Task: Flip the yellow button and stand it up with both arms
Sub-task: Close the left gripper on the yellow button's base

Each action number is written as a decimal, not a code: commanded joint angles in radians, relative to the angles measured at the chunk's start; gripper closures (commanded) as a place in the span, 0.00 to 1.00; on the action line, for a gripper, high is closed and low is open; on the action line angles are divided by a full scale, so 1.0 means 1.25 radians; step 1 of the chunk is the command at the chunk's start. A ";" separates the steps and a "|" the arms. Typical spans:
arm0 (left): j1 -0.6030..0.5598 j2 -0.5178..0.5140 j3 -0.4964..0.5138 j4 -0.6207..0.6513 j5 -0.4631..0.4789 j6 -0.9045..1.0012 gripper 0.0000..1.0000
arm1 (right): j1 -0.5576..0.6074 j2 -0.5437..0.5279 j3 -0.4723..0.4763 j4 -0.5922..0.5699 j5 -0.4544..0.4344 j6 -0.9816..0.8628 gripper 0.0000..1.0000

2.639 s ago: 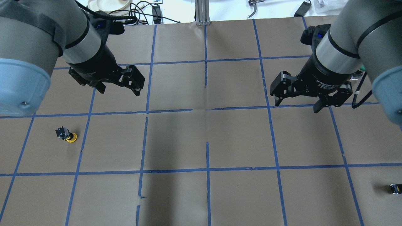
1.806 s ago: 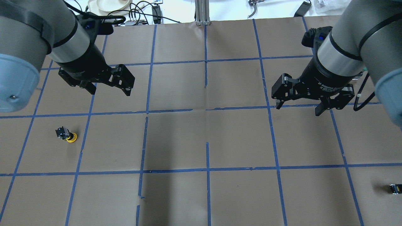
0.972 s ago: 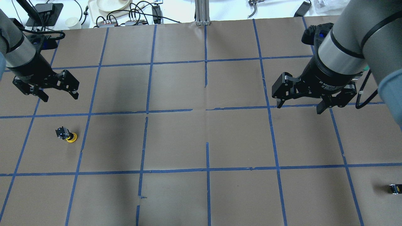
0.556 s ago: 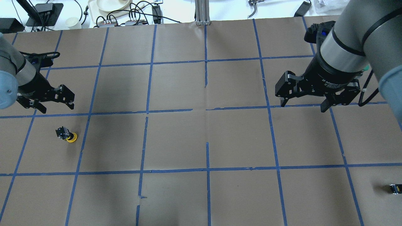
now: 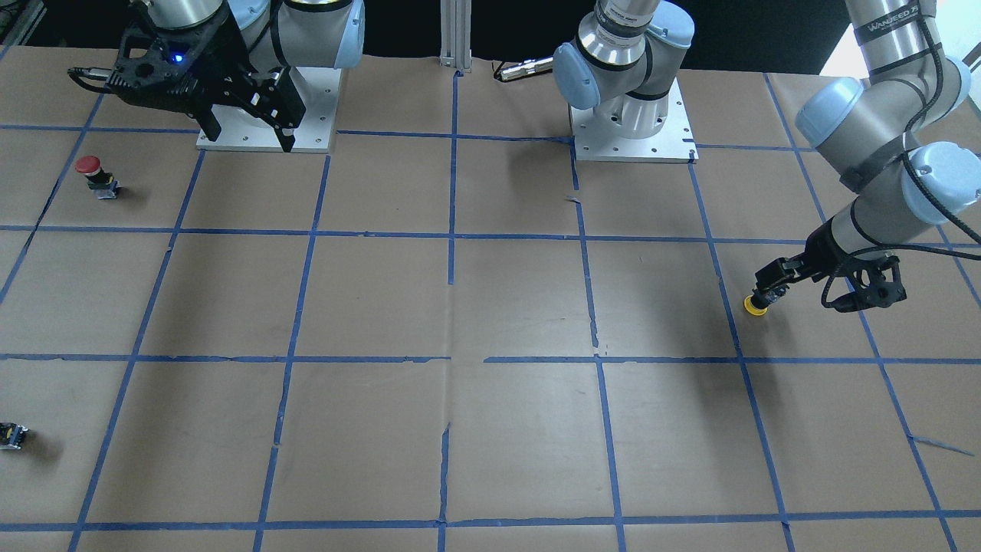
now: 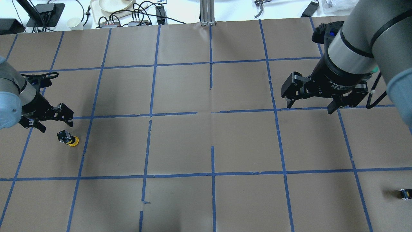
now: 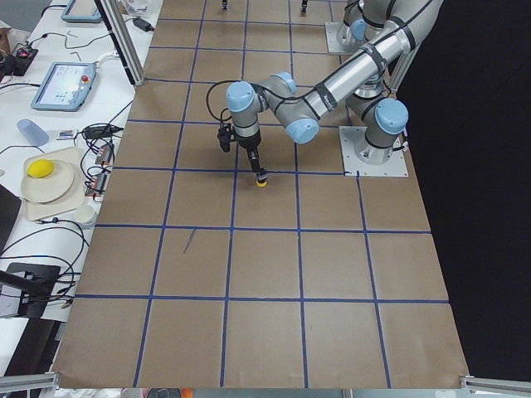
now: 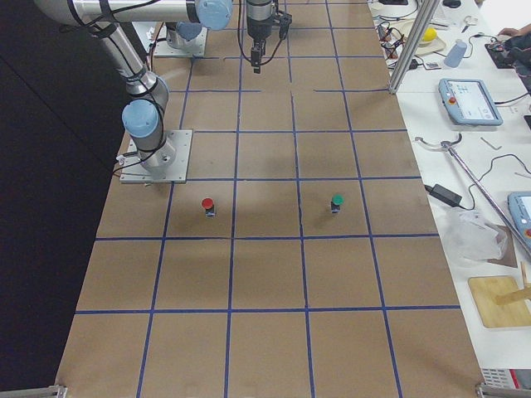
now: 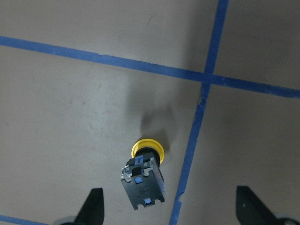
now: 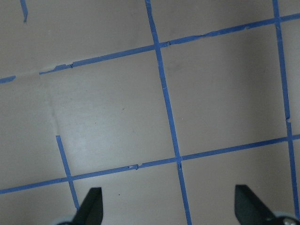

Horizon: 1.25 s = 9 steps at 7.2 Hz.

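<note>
The yellow button sits on the brown paper at the table's left side, and appears to rest cap down with its black body up. It also shows in the front view, the left side view and the left wrist view. My left gripper is open and empty, low over the table just behind the button; in the left wrist view the button lies between the two fingertips. My right gripper is open and empty, high over the right half, far from the button.
A red-capped button and a green-capped one stand on the robot's right side. A small dark block with a yellow mark lies near the right edge. Blue tape lines grid the paper. Cables and dishes lie beyond the far edge.
My left arm has swung left and come down, from the back of the table to just behind the yellow button. My right gripper has barely shifted. The button has not moved.
</note>
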 commanded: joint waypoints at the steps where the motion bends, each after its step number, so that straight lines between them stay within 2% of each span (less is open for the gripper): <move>1: 0.002 -0.006 -0.048 0.061 0.003 -0.004 0.06 | 0.000 0.009 0.000 -0.015 0.000 -0.001 0.00; 3: 0.002 -0.007 -0.048 0.062 0.000 -0.005 0.21 | 0.002 0.009 0.001 -0.021 0.003 0.001 0.00; 5: 0.002 -0.007 -0.047 0.061 -0.045 -0.007 0.46 | 0.002 0.010 0.001 -0.016 0.022 0.000 0.00; 6: 0.003 -0.007 -0.044 0.061 -0.047 -0.007 0.60 | 0.001 0.012 0.001 -0.013 0.053 0.001 0.00; 7: 0.002 -0.007 -0.043 0.061 -0.047 -0.006 0.77 | 0.001 0.010 0.001 -0.010 0.053 0.000 0.00; 8: 0.002 -0.006 -0.041 0.060 -0.046 -0.002 0.85 | 0.001 0.009 0.001 -0.009 0.052 -0.001 0.00; 9: -0.001 0.009 -0.035 0.054 -0.048 -0.002 0.87 | 0.000 0.008 0.001 -0.005 0.040 -0.001 0.00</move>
